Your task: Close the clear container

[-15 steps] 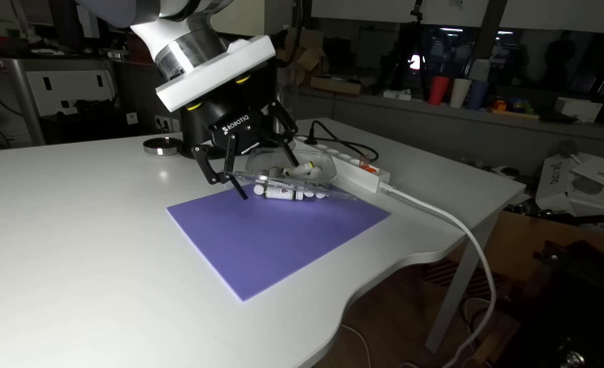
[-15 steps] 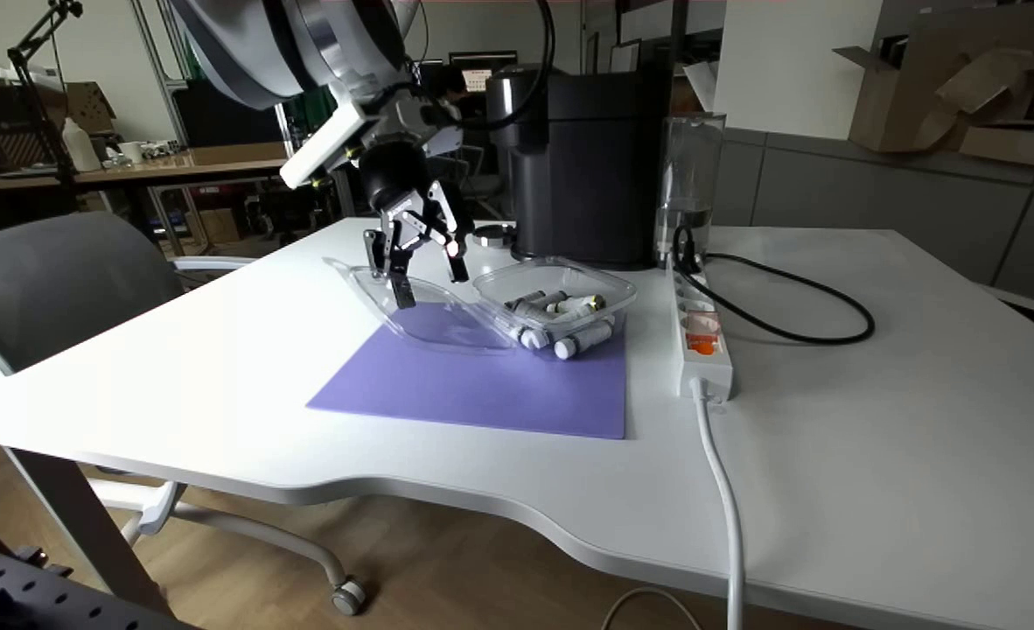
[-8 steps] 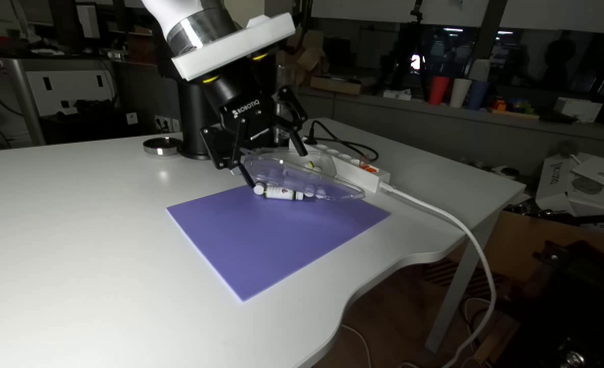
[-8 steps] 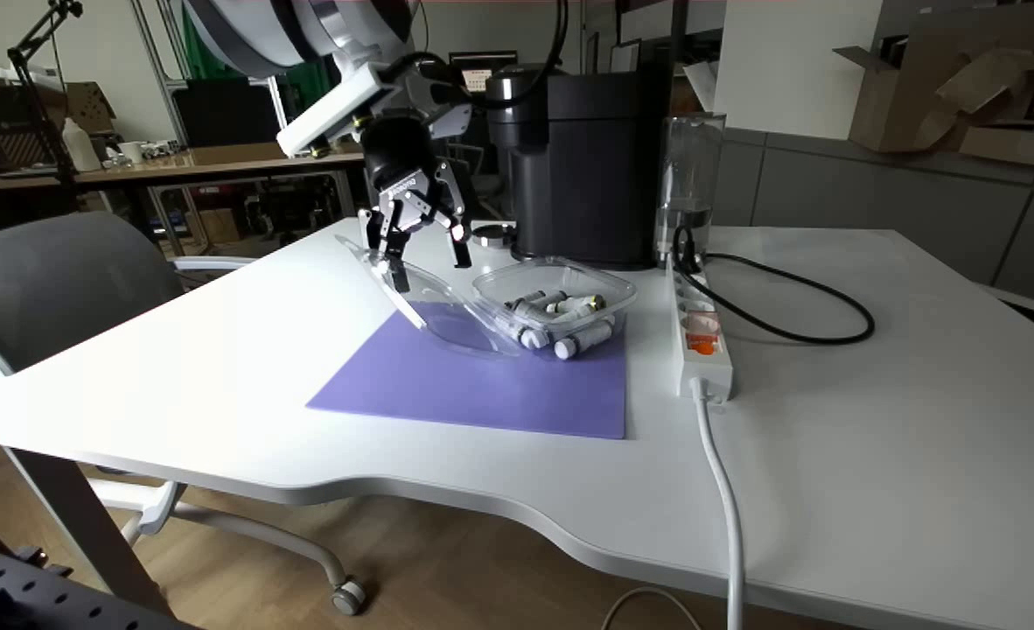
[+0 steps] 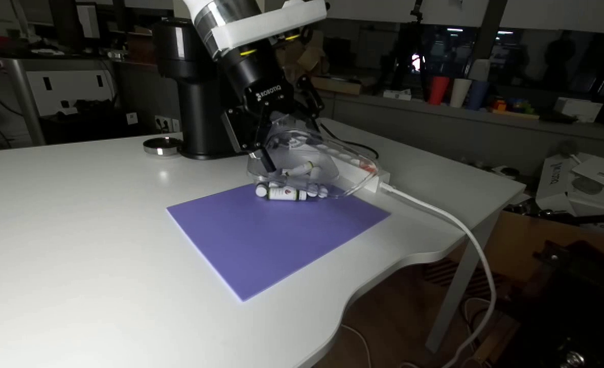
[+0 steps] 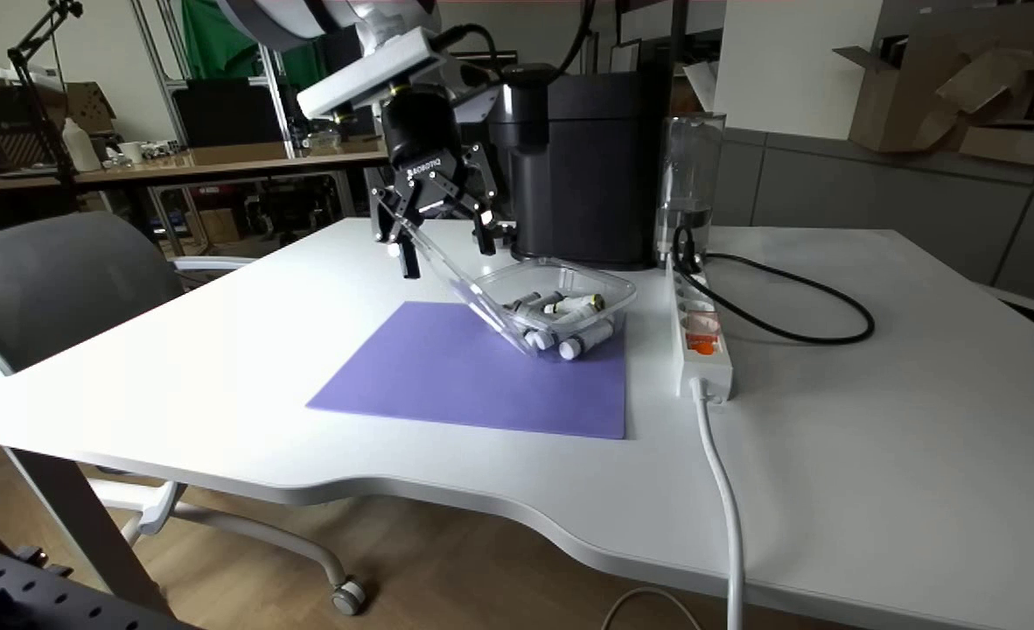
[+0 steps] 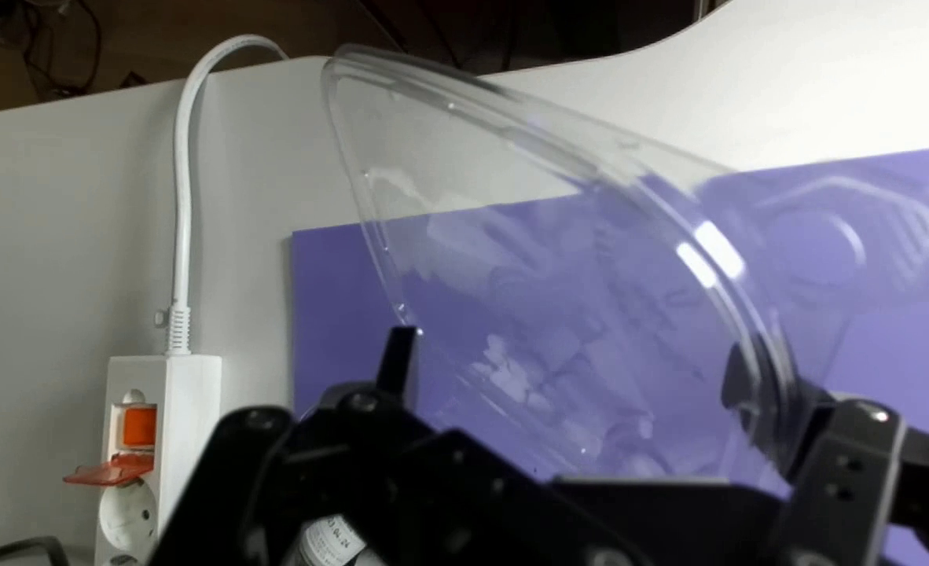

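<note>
Lid (image 7: 559, 275) swung up steep as the gripper (image 6: 447, 252) climbed

Up it came! Half a second earlier the lid sloped low above the purple mat (image 6: 473, 376); now it stood steep, and the gripper had risen with it, drifting toward the clear container (image 6: 619, 302). No clamp on anything here: the fingers (image 6: 408, 262) stood well apart, the lid's upper edge up against one of them, by the look of it. The clear container sat uncovered at the far end of the mat, bottles (image 6: 585, 338) inside, beside the white power strip (image 6: 699, 332).

And here was what it all turned on: in an exterior view the container lay below the gripper, over on the power-strip side, the lid's long line running down from that finger to a low edge right at the container's near side. Touching, hinged? Couldn't be called. With one arm in play, that finger probably had to push the upper edge across and down onto the rim; a slip looked the chief danger.

On to the lettering: ROBOTIQ, crisp on the gripper in both exterior views. In the wrist view one bottle (image 7: 331, 542) showed date-like print ending 24, front digits blurred; in an exterior view a white box (image 5: 560, 189) off to the side carried sideways letters, too faint to swear to.
</note>
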Tool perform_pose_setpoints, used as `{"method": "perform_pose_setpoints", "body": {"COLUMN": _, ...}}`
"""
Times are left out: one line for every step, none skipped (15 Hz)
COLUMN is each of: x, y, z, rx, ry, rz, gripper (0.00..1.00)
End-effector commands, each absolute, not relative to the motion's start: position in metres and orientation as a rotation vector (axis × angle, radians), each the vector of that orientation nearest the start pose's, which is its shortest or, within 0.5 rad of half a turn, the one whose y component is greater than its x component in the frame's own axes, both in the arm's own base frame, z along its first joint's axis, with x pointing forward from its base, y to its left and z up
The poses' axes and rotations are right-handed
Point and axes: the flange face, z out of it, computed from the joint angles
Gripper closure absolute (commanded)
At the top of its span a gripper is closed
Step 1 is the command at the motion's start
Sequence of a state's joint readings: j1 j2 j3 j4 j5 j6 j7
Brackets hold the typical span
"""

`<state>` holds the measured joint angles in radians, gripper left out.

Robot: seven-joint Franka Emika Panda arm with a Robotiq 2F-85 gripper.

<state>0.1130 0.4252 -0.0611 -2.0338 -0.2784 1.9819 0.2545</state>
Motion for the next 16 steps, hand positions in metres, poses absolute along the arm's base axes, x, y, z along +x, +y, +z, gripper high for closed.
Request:
{"method": "perform_pose_setpoints", "body": {"x": 0.543, "y": -0.009, "z": 0.223, "rx": -3.37, "ry": -0.055, "rz": 0.685, "gripper": 0.0}}
{"method": "perform_pose_setpoints", "body": {"x": 0.546, "y": -0.014, "z": 0.224, "rx": -3.373, "ry": -0.089, "rz": 0.661, "gripper": 0.0}}
{"method": "perform_pose_setpoints", "body": {"x": 0.548, "y": -0.018, "z": 0.226, "rx": -3.379, "ry": -0.125, "rz": 0.632, "gripper": 0.0}}
{"method": "perform_pose_setpoints", "body": {"x": 0.551, "y": -0.023, "z": 0.226, "rx": -3.38, "ry": -0.155, "rz": 0.605, "gripper": 0.0}}
{"method": "perform_pose_setpoints", "body": {"x": 0.554, "y": -0.027, "z": 0.226, "rx": -3.38, "ry": -0.18, "rz": 0.577, "gripper": 0.0}}
{"method": "perform_pose_setpoints", "body": {"x": 0.556, "y": -0.032, "z": 0.226, "rx": -3.384, "ry": -0.195, "rz": 0.553, "gripper": 0.0}}
{"method": "perform_pose_setpoints", "body": {"x": 0.559, "y": -0.037, "z": 0.227, "rx": -3.389, "ry": -0.201, "rz": 0.521, "gripper": 0.0}}
{"method": "perform_pose_setpoints", "body": {"x": 0.563, "y": -0.043, "z": 0.228, "rx": -3.401, "ry": -0.202, "rz": 0.492, "gripper": 0.0}}
{"method": "perform_pose_setpoints", "body": {"x": 0.566, "y": -0.048, "z": 0.23, "rx": -3.413, "ry": -0.2, "rz": 0.459, "gripper": 0.0}}
{"method": "perform_pose_setpoints", "body": {"x": 0.569, "y": -0.054, "z": 0.231, "rx": -3.424, "ry": -0.195, "rz": 0.417, "gripper": 0.0}}
{"method": "perform_pose_setpoints", "body": {"x": 0.573, "y": -0.059, "z": 0.233, "rx": -3.435, "ry": -0.201, "rz": 0.373, "gripper": 0.0}}
{"method": "perform_pose_setpoints", "body": {"x": 0.577, "y": -0.064, "z": 0.235, "rx": -3.439, "ry": -0.215, "rz": 0.335, "gripper": 0.0}}
{"method": "perform_pose_setpoints", "body": {"x": 0.58, "y": -0.069, "z": 0.236, "rx": -3.444, "ry": -0.231, "rz": 0.302, "gripper": 0.0}}
{"method": "perform_pose_setpoints", "body": {"x": 0.584, "y": -0.072, "z": 0.237, "rx": -3.444, "ry": -0.242, "rz": 0.271, "gripper": 0.0}}
{"method": "perform_pose_setpoints", "body": {"x": 0.587, "y": -0.076, "z": 0.238, "rx": -3.439, "ry": -0.252, "rz": 0.248, "gripper": 0.0}}
{"method": "perform_pose_setpoints", "body": {"x": 0.589, "y": -0.078, "z": 0.238, "rx": -3.432, "ry": -0.259, "rz": 0.232, "gripper": 0.0}}
